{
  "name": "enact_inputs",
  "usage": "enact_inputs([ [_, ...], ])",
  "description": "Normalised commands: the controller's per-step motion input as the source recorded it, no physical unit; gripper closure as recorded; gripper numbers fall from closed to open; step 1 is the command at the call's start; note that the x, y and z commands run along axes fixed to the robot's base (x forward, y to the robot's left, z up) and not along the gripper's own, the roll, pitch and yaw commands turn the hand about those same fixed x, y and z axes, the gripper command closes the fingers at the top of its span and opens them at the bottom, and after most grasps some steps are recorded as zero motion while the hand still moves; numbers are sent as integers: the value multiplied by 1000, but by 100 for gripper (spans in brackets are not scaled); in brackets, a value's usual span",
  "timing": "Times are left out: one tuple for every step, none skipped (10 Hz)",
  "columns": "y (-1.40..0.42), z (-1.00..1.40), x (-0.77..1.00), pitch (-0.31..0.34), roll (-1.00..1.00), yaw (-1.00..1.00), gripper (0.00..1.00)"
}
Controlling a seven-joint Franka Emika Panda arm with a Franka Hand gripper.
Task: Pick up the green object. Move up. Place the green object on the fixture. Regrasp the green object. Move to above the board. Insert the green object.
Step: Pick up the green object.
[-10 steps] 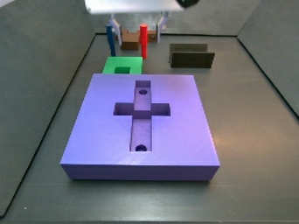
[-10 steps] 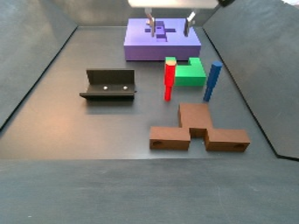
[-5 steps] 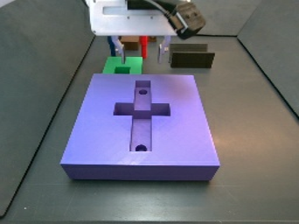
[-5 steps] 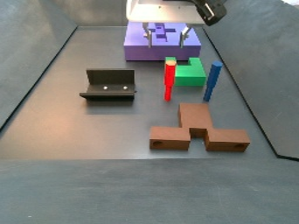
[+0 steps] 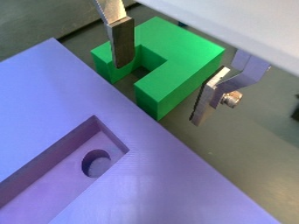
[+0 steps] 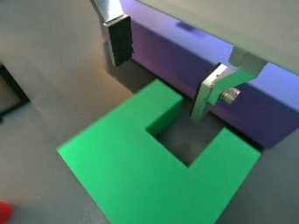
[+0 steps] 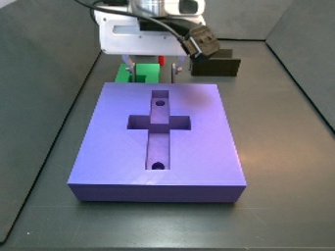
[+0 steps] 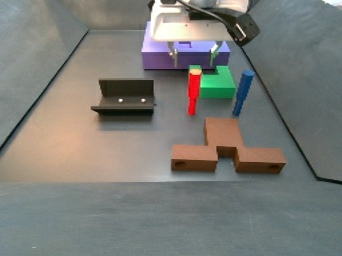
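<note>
The green object (image 5: 163, 54) is a bright green U-shaped piece lying on the floor against the far end of the purple board (image 7: 164, 137). It also shows in both side views (image 7: 132, 73) (image 8: 219, 83) and in a wrist view (image 6: 140, 157). My gripper (image 5: 163, 70) is open and empty, just above the green object, with its silver fingers (image 5: 118, 42) on either side of one arm of the U. The gripper also shows in both side views (image 7: 144, 61) (image 8: 194, 50). The fixture (image 7: 216, 65) (image 8: 124, 97) stands apart on the floor.
A red peg (image 8: 194, 90) and a blue peg (image 8: 243, 92) stand upright right next to the green object. A brown block (image 8: 227, 150) lies on the floor beyond them. Grey walls (image 7: 53, 59) enclose the floor.
My gripper has come down from high above the far end of the board to just over the green object. Nothing else has moved.
</note>
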Motion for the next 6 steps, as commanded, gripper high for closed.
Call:
enact_inputs([
  [9, -254, -37, 0, 91, 0, 0],
  [0, -100, -6, 0, 120, 0, 0],
  [0, -83, -17, 0, 147, -74, 0],
  [0, -117, 0, 0, 160, -100, 0],
  [0, -157, 0, 0, 167, -57, 0],
  [0, -120, 0, -24, 140, -29, 0],
])
